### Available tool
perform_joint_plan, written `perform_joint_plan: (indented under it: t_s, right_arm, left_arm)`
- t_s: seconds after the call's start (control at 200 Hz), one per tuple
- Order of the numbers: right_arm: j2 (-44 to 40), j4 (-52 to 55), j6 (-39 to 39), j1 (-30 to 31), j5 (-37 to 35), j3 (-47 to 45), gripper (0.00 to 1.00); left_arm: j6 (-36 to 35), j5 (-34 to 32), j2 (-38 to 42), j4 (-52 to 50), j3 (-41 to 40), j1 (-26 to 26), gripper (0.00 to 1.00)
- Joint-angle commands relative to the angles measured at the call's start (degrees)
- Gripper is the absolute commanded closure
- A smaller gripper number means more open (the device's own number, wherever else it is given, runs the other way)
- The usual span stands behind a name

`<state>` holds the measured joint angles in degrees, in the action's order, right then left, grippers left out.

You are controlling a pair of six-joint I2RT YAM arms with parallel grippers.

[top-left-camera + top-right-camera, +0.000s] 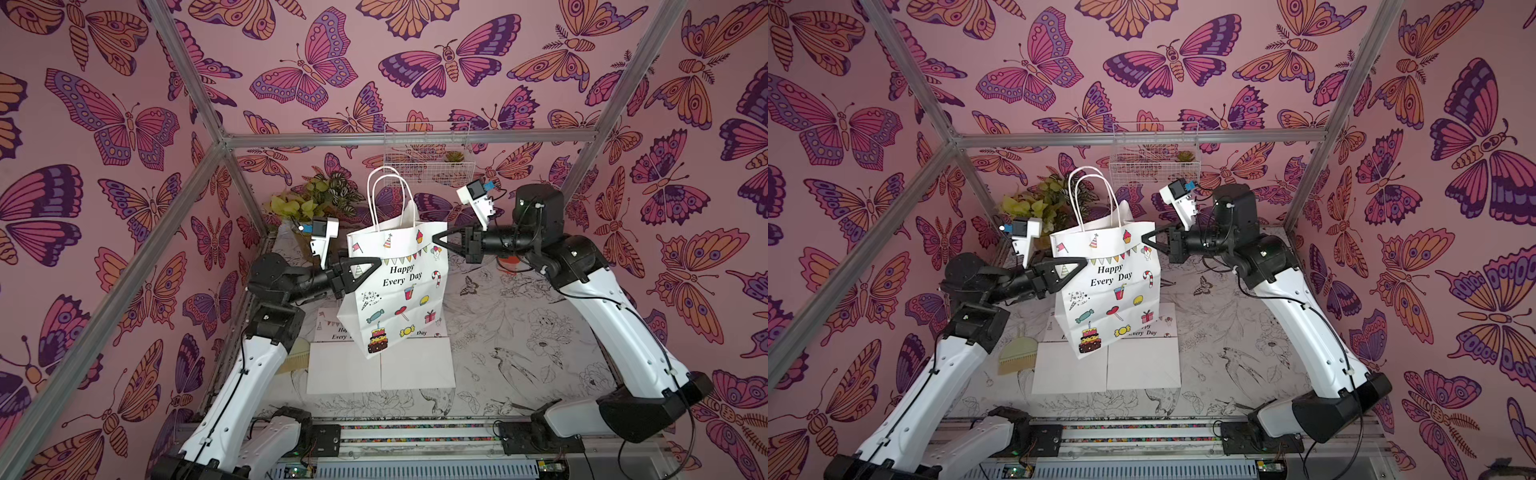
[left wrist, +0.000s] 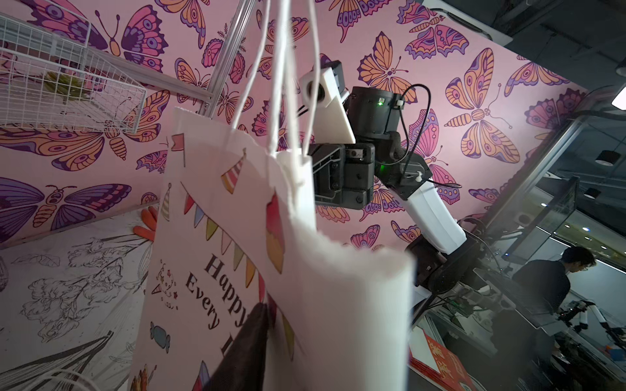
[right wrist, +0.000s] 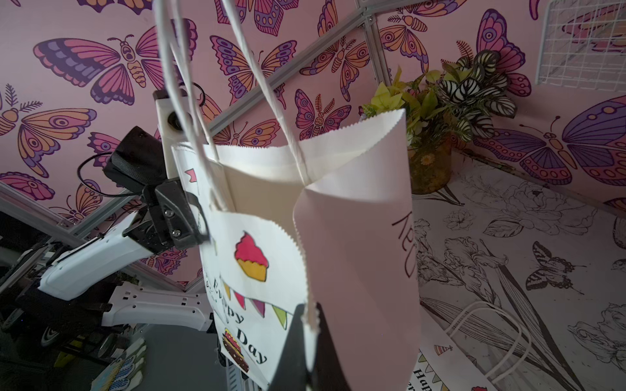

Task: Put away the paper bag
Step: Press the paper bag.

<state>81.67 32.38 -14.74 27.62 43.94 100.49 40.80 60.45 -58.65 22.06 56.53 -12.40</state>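
Observation:
The white paper bag (image 1: 399,291) (image 1: 1108,291), printed "Happy Every Day", hangs in the air between both arms, mouth partly open and its rope handles (image 1: 390,195) standing up. My right gripper (image 1: 438,239) (image 3: 310,315) is shut on the top rim at the bag's right side fold. My left gripper (image 1: 372,264) (image 2: 271,311) is closing on the bag's left side lower down. One dark finger (image 2: 244,345) lies flat on the printed face, and the other finger is hidden behind the paper. The bag (image 2: 210,254) (image 3: 355,254) fills both wrist views.
Two more bags lie flat on the table (image 1: 380,365) under the hanging one. A white wire basket (image 1: 428,158) hangs on the back wall. A potted plant (image 1: 316,199) stands at the back left, and a pale brush (image 1: 297,357) lies beside the left arm.

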Motion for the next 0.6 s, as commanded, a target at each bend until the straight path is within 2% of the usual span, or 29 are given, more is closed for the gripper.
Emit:
perform_joint_plan:
  t_s: [0.0,0.11,0.18,0.27,0.335,0.416,0.456,0.596]
  right_arm:
    - [-0.18,0.12,0.55,0.77,0.18,1.33,1.0]
    - [-0.93,-0.76,0.13,0.77,0.01,0.79,1.0]
    - [-1.36,-1.26,-0.1,0.81,-0.04,0.5,1.0]
    - [-2.15,-1.28,0.03,0.78,-0.57,0.17,0.92]
    - [-2.92,-1.15,0.44,0.61,-1.38,-0.18,0.82]
    - [-4.43,-1.26,0.6,-0.05,-2.23,-1.16,0.65]
    - [-5.67,-1.68,0.29,-0.74,-2.62,-2.19,0.53]
    - [-12.1,-6.15,-3.17,-4.69,-3.85,-9.29,0.18]
  left_arm:
    - [-1.39,0.73,-0.18,0.64,0.86,-0.43,0.81]
    - [-1.57,0.89,-0.4,0.3,0.81,-0.43,0.98]
    - [-1.77,0.97,-0.41,0.21,0.84,-0.42,1.0]
    - [-1.89,1.05,-0.58,0.2,0.72,-0.36,1.0]
    - [-2.08,1.41,-0.78,0.23,0.65,-0.34,1.0]
    - [-1.71,2.12,-1.35,0.99,0.32,-0.19,1.0]
    - [-0.39,2.65,-1.76,2.6,-0.04,-0.01,1.0]
    - [8.65,5.92,-4.89,16.12,-1.86,0.79,1.0]
